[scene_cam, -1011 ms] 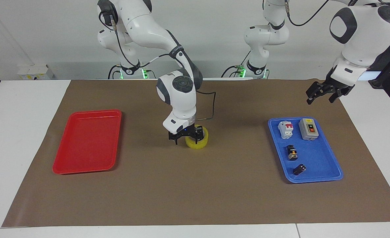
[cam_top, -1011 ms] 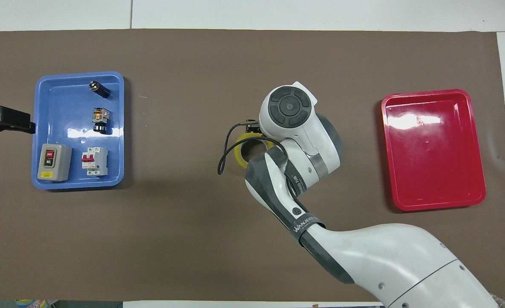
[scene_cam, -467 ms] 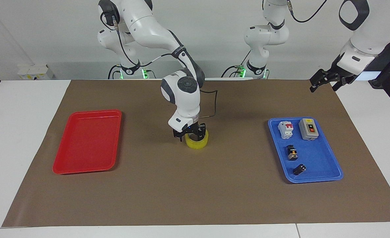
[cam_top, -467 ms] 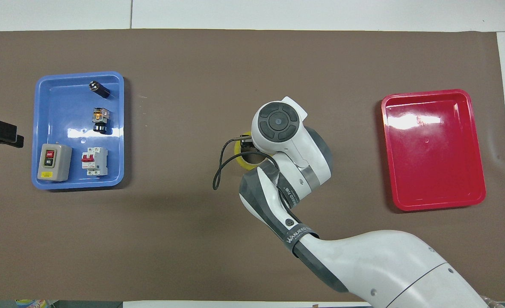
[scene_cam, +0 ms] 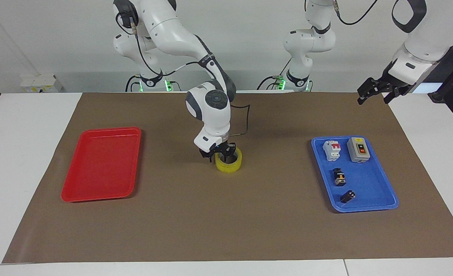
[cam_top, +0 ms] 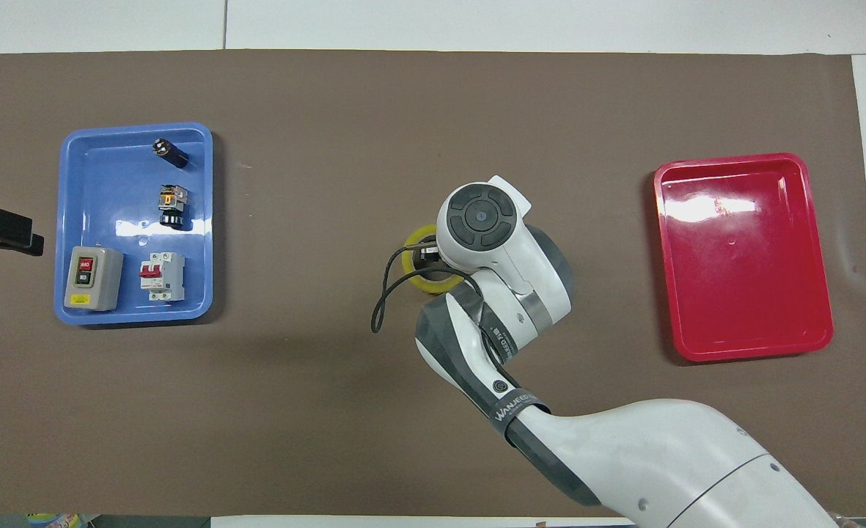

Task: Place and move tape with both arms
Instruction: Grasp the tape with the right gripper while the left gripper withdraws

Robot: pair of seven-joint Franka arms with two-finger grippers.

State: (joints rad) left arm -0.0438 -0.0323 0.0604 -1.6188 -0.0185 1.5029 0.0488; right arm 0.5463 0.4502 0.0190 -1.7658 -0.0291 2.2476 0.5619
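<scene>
Round roll of see-through yellow tape point(scene_cam: 229, 163) flat on the brown mat point(scene_cam: 226, 226), between red plastic tray point(scene_cam: 101, 165) and blue plastic tray point(scene_cam: 354, 174); right gripper point(scene_cam: 220, 153) down on its rim, fingers closing on the wall; left gripper point(scene_cam: 378, 91) waiting high past the blue tray, fingers spread wide

Glossy red tray point(scene_cam: 100, 165); mat point(scene_cam: 226, 222) (matt)

I count one roll of yellow tape point(scene_cam: 229, 164) on the desk point(scene_cam: 19, 153). I see two trays: one red tray point(scene_cam: 100, 165) and one blue tray point(scene_cam: 368, 191). The blue one holds four parts: one circuit breaker point(scene_cam: 332, 150), one grey switch box point(scene_cam: 358, 149) and two small black parts point(scene_cam: 340, 177) point(scene_cam: 348, 196). Two arms, two grippers point(scene_cam: 220, 155) point(scene_cam: 376, 92).
</scene>
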